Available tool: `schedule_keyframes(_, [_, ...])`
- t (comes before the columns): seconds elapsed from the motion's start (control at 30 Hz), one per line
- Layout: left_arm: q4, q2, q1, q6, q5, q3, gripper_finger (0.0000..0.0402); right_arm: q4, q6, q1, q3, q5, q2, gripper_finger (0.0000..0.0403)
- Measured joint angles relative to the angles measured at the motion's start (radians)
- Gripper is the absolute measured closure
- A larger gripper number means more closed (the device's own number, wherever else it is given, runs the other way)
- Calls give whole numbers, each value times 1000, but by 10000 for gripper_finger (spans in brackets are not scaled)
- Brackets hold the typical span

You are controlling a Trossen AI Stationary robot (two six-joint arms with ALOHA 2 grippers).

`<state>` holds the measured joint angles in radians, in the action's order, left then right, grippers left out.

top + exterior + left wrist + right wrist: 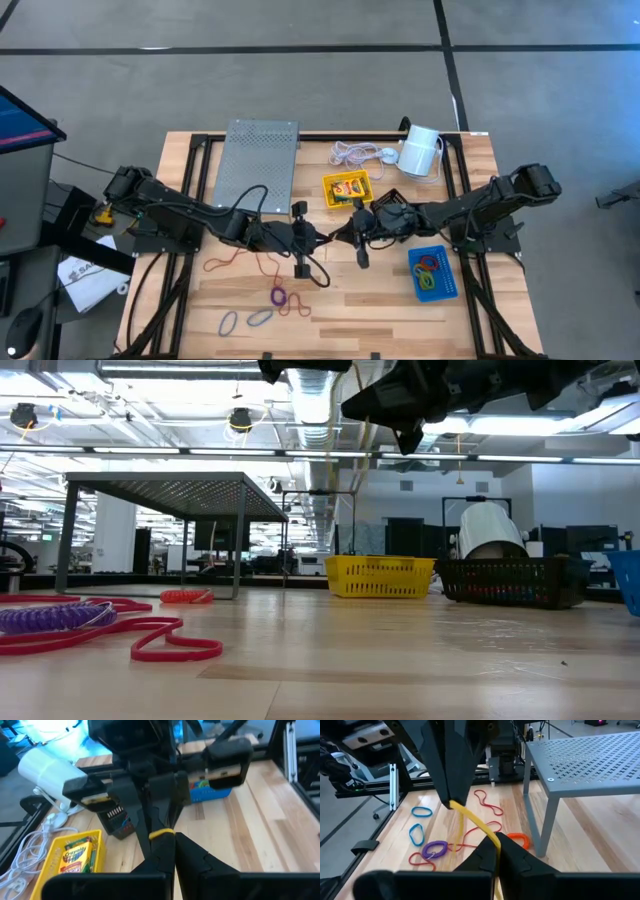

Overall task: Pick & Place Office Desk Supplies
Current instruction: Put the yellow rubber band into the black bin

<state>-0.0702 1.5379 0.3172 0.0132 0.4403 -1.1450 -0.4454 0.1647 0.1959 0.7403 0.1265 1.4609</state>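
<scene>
- The two arms meet nose to nose above the middle of the table (pixel 400 310), and hanging slack between them is a yellow rubber band (pixel 470 822): this reads to me as a hand-over in mid-air
- The left pincer (pixel 322 238) is clamped tight on one end of the band; seen from the other arm, its closed tips pinch the yellow loop at the top
- The right pincer (pixel 345 235) is pressed shut on the other end, so both hold it at once and the band hangs slack between them
- My guess at why: the blue tray (pixel 434 272), which holds a few coloured bands, lies on the right arm's side, so passing the band across saves the left arm a long reach
- The rest of the loose rubber bands (pixel 262 302), red, purple and blue, lie on the wood in front of the left arm, well apart from any tray, so much of the sorting looks undone
- The yellow tray (pixel 347 189) with a crayon box (pixel 78 854) in it sits just behind the pincers, the black mesh tray (pixel 505 581) beside it
- A white cylinder (pixel 421 150), a coiled white cord (pixel 356 154) and a grey perforated stand (pixel 258 162) keep to the far edge, out of the way
- Next, I judge, one pincer must let go
</scene>
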Motion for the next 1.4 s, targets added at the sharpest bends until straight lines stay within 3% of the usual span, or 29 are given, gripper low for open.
schedule_keyframes(0.17, [7,0,0,17,0,-1,376,0,0,0,0,-6,0,402])
schedule_keyframes(0.53, [11,0,0,45,51,-1,248,25,0,5,-1,-21,-32,402])
schedule_keyframes(0.7, [-14,-44,5,52,75,0,212,42,-5,3,-1,-21,-66,403])
schedule_keyframes(1.1, [-27,-269,31,112,61,83,228,172,-15,-35,-1,-22,-199,403])
schedule_keyframes(1.4, [-55,-345,44,233,15,219,247,594,61,-156,-1,-26,-439,403])
